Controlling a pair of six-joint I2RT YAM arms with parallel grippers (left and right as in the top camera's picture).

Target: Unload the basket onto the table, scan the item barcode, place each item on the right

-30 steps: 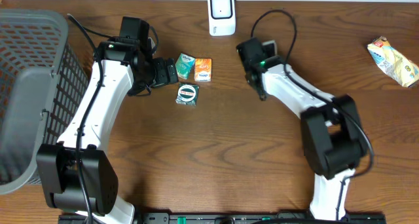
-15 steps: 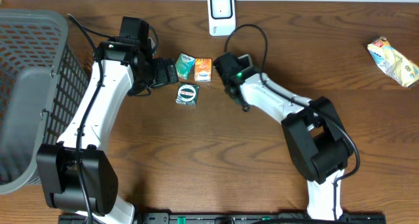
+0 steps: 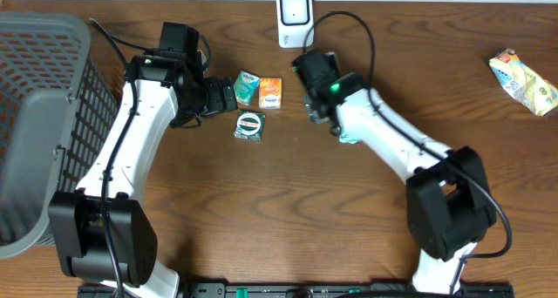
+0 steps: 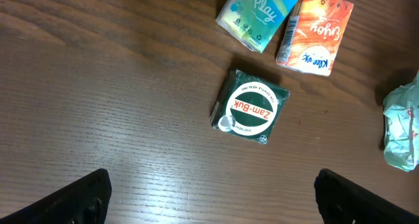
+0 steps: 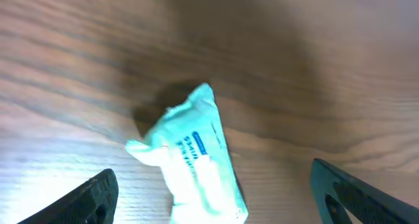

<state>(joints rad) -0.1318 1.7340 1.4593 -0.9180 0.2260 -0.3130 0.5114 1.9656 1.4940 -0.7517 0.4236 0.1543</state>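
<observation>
Right hand [image 5: 213, 171]: fingers spread wide, holding nothing. Directly beneath it a pale green and white soft plastic packet [image 5: 193, 158] lies flat on the brown wooden tabletop [image 3: 261, 211], touched by neither finger. The right wrist view shows blue print on its upper face, but no barcode can be made out. Judgement: this packet is the item for scanning. It rests near the middle of the tabletop, toward the far edge, with the hand poised over it either to take it up or to leave it.

Left hand [image 4: 209, 181]: also spread and empty, hovering and facing three items on the left half toward the far edge. These are a teal soft tissue packet [image 3: 247, 87], an orange soft tissue packet [image 3: 271, 91] touching it, and a square dark green tin with a round white label [image 3: 250, 125] just beside them on the near side.

The white box-shaped barcode scanner [image 3: 295, 17] stands at the middle of the far edge, near the right hand, with bare wood between. Judgement: nothing blocks the path to it.

A grey mesh basket [image 3: 44, 89] occupies the left edge. A yellow crumpled snack wrapper [image 3: 523, 82] lies near the far right corner, well apart from both arms.
</observation>
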